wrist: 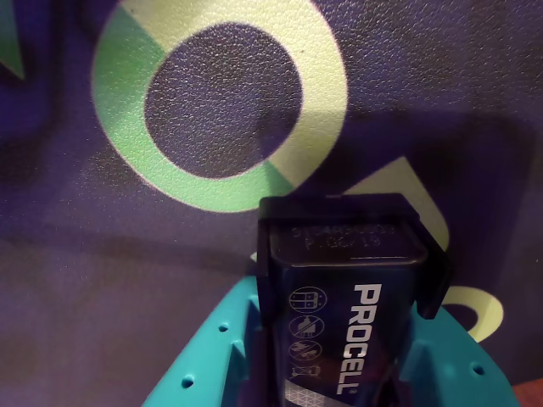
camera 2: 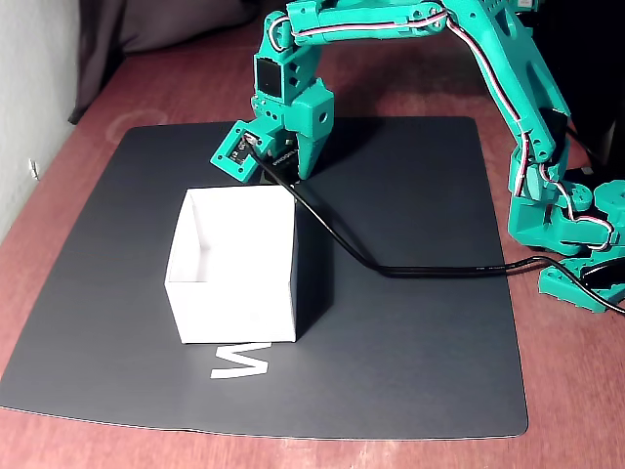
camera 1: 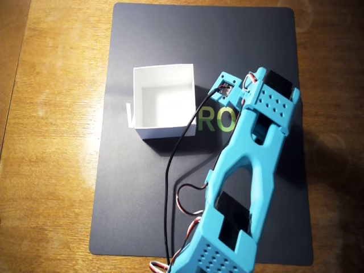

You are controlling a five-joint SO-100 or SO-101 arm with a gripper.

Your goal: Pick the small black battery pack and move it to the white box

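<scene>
In the wrist view the small black battery pack (wrist: 348, 297), marked PROCELL in white, stands between my teal fingers (wrist: 212, 348), and my gripper (wrist: 339, 356) is shut on it. It rests on the dark mat, beside a green ring letter (wrist: 221, 102). The white box (camera 1: 165, 105) stands open on the mat, left of my wrist in the overhead view. In the fixed view my gripper (camera 2: 301, 161) points down just behind the box's (camera 2: 234, 303) far right corner, outside its walls. The arm hides the battery in the overhead view.
A dark mat (camera 1: 142, 216) covers the wooden table (camera 1: 51, 170). A black cable (camera 2: 439, 269) trails across the mat from the wrist camera (camera 2: 239, 147) to the arm's base (camera 2: 576, 244) at the right. Green lettering (camera 1: 219, 119) sits beside the box.
</scene>
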